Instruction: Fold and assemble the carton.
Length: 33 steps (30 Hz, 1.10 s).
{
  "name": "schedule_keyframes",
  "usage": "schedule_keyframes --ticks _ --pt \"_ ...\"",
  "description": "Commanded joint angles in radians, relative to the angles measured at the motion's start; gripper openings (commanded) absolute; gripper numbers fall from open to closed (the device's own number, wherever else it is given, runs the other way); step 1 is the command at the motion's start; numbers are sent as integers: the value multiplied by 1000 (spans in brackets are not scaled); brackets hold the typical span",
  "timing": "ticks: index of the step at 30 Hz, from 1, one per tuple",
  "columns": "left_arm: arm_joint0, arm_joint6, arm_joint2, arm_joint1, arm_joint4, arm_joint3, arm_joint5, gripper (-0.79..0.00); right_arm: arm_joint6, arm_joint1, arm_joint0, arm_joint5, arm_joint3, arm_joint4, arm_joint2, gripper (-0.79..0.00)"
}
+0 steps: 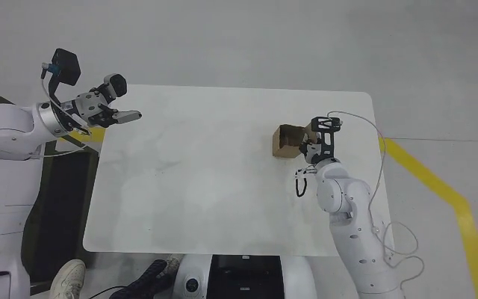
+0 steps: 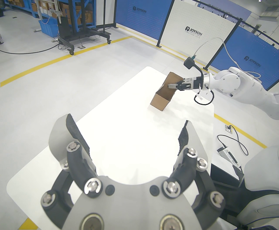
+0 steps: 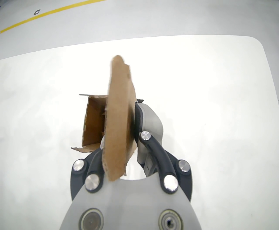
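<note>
Brown carton (image 2: 162, 98), clamped in right pincer (image 2: 171, 86)

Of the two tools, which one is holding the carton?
The right tool, shut on a raised flap of the carton. The left tool is open, empty and well apart from it.

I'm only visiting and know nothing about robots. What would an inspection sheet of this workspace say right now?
surface: white table with rounded corners.
job's things: one brown cardboard carton on the table towards the right arm's side, open with its inside showing and one flap raised.
clutter: nothing seen.
hands: right hand shut on the carton's raised flap; left hand open and holding nothing, over the table's left edge.
cables: black looped cable at the right wrist; black floor cable beside the table.
surroundings: yellow floor line; blue and white partition panels.
</note>
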Motion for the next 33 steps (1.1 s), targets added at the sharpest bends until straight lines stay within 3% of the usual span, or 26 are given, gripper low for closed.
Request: schedule_keyframes --ticks 1,15,33 --pt "0 0 0 0 0 0 0 0 6 0 -2 4 -5 3 1 -785" --pt "0 0 0 0 0 0 0 0 -6 -1 -68 20 -128 156 33 -785" --pt "0 0 0 0 0 0 0 0 -60 -3 -132 -87 -256 419 -7 -785"
